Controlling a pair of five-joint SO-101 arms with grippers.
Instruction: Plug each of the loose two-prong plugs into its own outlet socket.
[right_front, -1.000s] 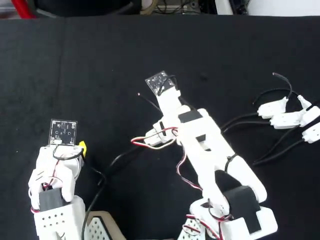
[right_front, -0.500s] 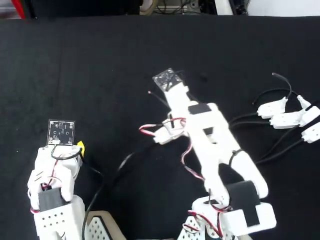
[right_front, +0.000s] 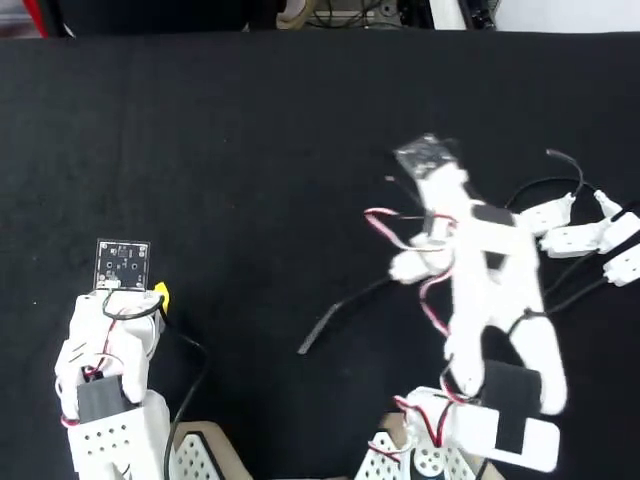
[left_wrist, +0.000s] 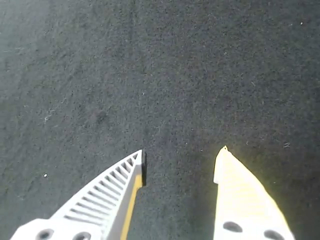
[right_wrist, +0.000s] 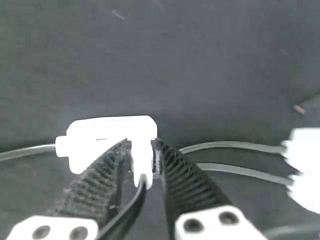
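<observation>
Seemingly four white connectors (right_front: 575, 238) cluster; right gripper (right_wrist: 143, 150) clasps one plug (right_wrist: 102, 140).

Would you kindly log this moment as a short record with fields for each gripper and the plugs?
left gripper: open, over bare black cloth
right gripper: shut on a white plug
other white connectors: clustered on the right arm's side of the cloth, with black cords attached

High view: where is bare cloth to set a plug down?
Free: the middle stretch of table, bordered by the left arm and right arm. Crowded: the right edge, where white connectors bunch together.
</observation>
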